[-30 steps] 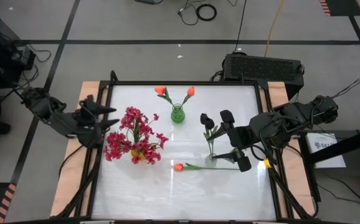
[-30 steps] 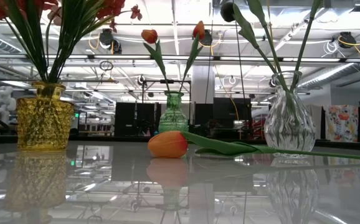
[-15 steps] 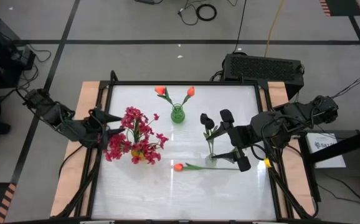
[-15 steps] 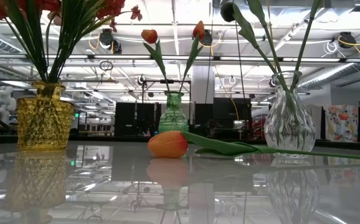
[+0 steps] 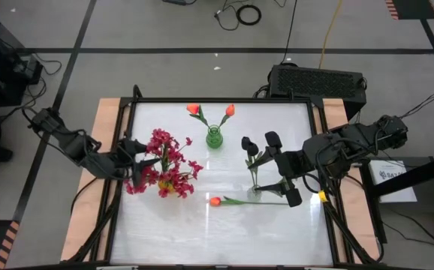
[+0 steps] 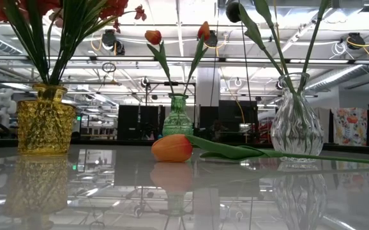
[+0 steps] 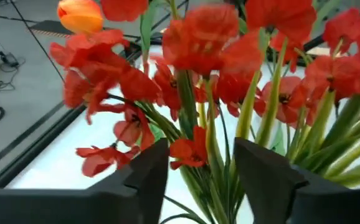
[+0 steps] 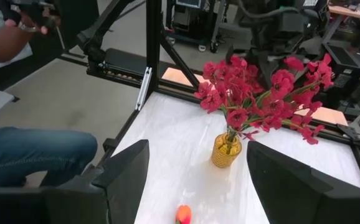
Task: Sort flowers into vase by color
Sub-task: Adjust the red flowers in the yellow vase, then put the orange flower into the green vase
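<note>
Loose orange tulip (image 5: 215,201) lies flat at lower centre, stem running right, bud pointing left. Left gripper (image 5: 143,160) fingers apart at crimson sprays (image 5: 161,163). Right gripper (image 5: 284,170) fingers apart over stem.

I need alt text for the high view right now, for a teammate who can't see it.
Overhead: the left gripper reaches into the crimson flowers in the yellow vase. One orange tulip lies loose on the white table near the right gripper, fingers open, beside the clear vase of black blooms. A green vase holds two tulips.
</note>
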